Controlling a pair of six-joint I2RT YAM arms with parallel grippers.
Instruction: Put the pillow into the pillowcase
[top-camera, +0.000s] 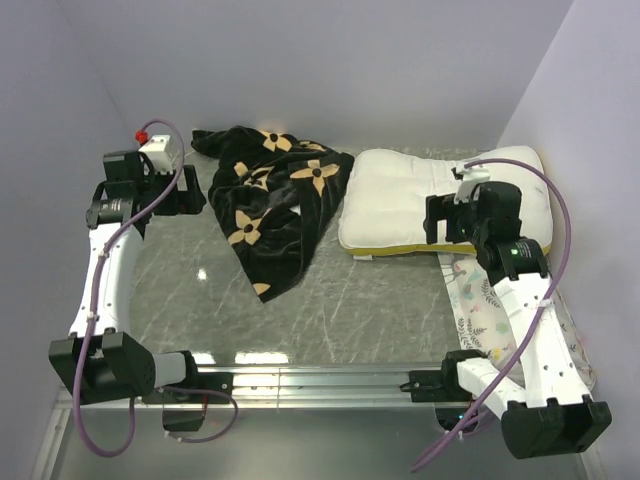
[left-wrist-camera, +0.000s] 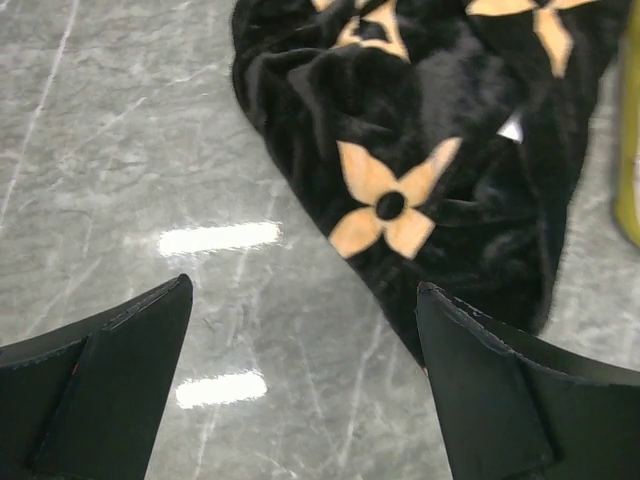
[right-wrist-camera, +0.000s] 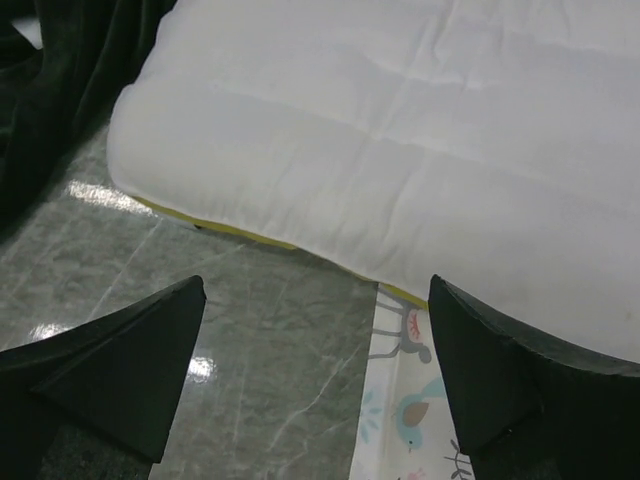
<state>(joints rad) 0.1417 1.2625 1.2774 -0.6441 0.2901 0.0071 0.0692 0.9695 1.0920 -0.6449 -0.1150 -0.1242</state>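
Right now the pillow (top-camera: 395, 195) lies at the far right of the table (top-camera: 370, 300). Its long side runs left to right, and its yellow edge faces the arms. A deer-print cover (right-wrist-camera: 400, 410) pokes out from under that edge.

The right gripper (right-wrist-camera: 315, 288) hangs over the near side of the pillow, so the pillow is straight ahead of its fingers. Those fingers are spread wide and hold nothing.

The pillowcase (top-camera: 275, 205) is a crumpled black heap just beside the pillow, on its left. The left gripper (left-wrist-camera: 305, 288) hangs over bare table, with the pillowcase ahead and a bit to its right. Its fingers are wide apart too, and empty.

I think the right arm is the nearer one for the pillow and the left arm for the pillowcase. I cannot see where the pillowcase opens.
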